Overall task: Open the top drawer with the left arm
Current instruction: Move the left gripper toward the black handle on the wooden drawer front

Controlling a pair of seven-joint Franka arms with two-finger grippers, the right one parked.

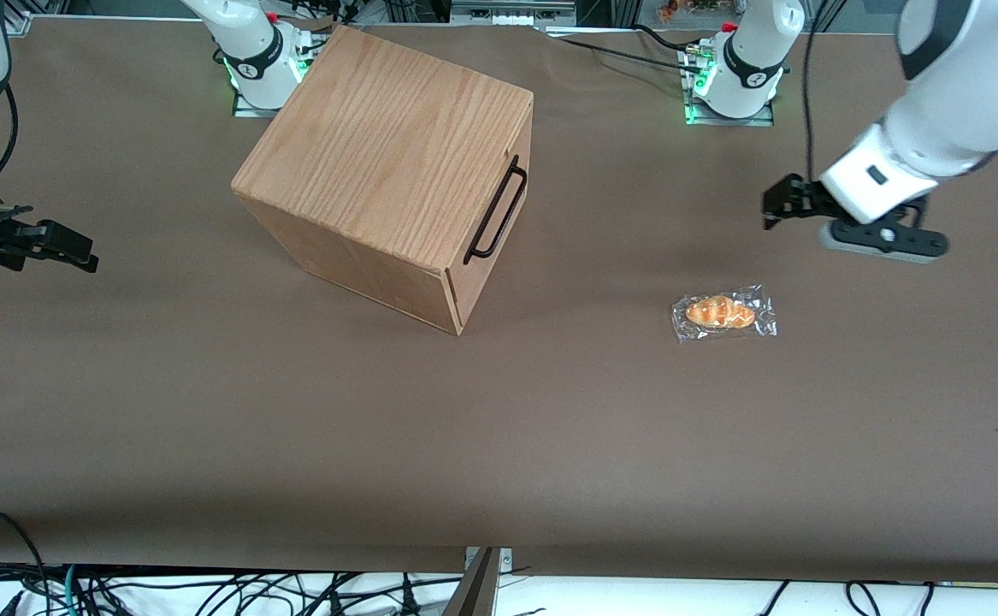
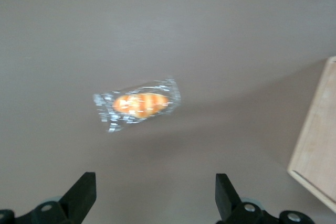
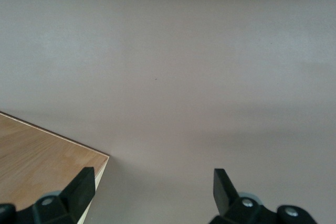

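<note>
The big oak box (image 1: 387,145) stands on the brown table with its front turned toward the working arm's end. The top drawer's long black bar handle (image 1: 496,208) sticks out from that front, and the drawer looks flush and shut. My left arm (image 1: 935,128) reaches in from the working arm's end. Its gripper (image 1: 772,208) hovers above the table in front of the drawer, well apart from the handle. In the left wrist view the gripper (image 2: 155,182) is open with only bare table between its fingers, and an edge of the box (image 2: 317,150) shows.
A wrapped bread roll (image 1: 723,313) lies on the table, nearer the front camera than my gripper; the left wrist view shows the roll (image 2: 137,104) too. The arm bases (image 1: 734,77) stand along the table's back edge.
</note>
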